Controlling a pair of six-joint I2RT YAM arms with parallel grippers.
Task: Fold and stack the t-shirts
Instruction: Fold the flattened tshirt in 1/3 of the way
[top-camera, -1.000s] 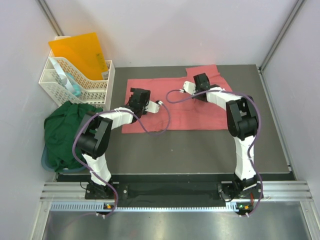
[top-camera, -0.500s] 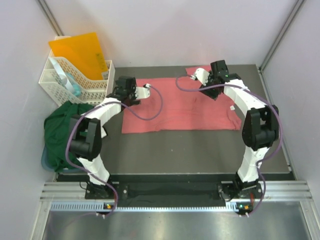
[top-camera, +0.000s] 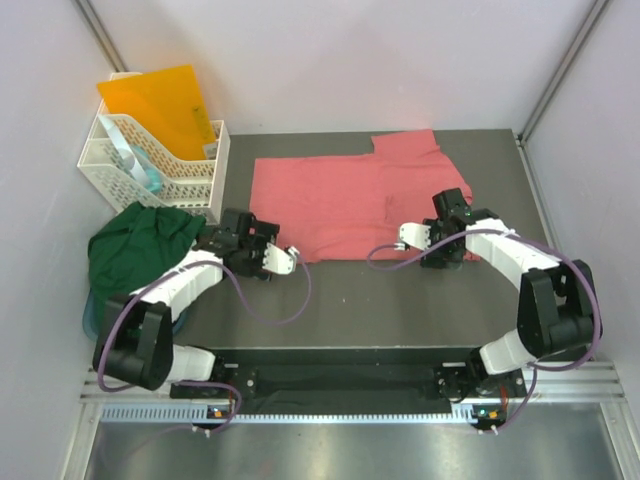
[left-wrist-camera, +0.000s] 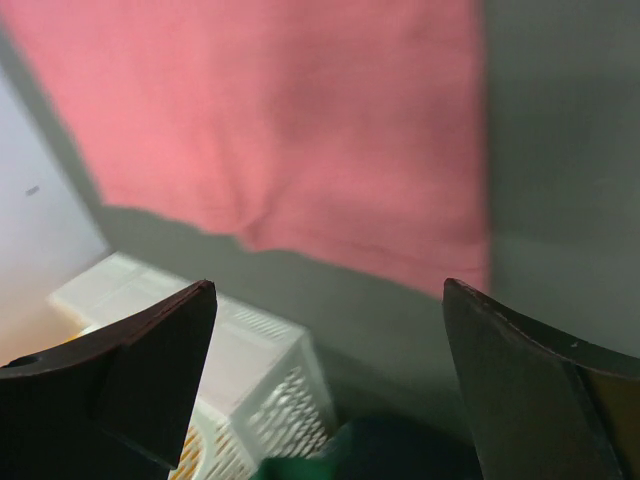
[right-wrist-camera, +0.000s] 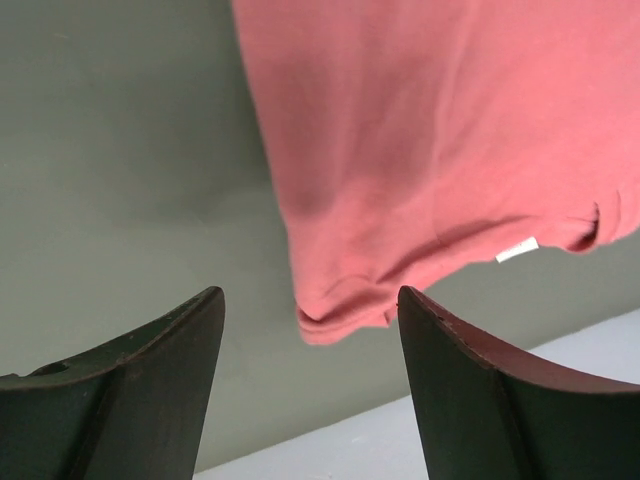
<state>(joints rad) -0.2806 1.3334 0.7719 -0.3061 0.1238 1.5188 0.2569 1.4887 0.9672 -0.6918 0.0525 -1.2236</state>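
Observation:
The salmon-pink t-shirt (top-camera: 340, 205) lies spread flat on the dark table, with one flap reaching toward the far edge. Its white label (right-wrist-camera: 517, 250) shows in the right wrist view. The dark green t-shirt (top-camera: 135, 260) sits bunched at the table's left edge. My left gripper (top-camera: 255, 244) hangs open between the green heap and the pink shirt's near left corner, holding nothing (left-wrist-camera: 327, 290). My right gripper (top-camera: 462, 240) is open at the pink shirt's near right corner, and that corner (right-wrist-camera: 325, 320) lies just beyond the open jaws (right-wrist-camera: 310, 292).
A white plastic basket (top-camera: 150, 165) with an orange folder (top-camera: 155, 100) stands at the back left, close to the left gripper (left-wrist-camera: 240, 370). Pale walls enclose the table (top-camera: 400, 300) on three sides. Purple cables trail from both wrists.
Both grippers have come back from the pink shirt's far side to its near edge, left to the left corner and right to the right corner. The shirt lies flat, released.

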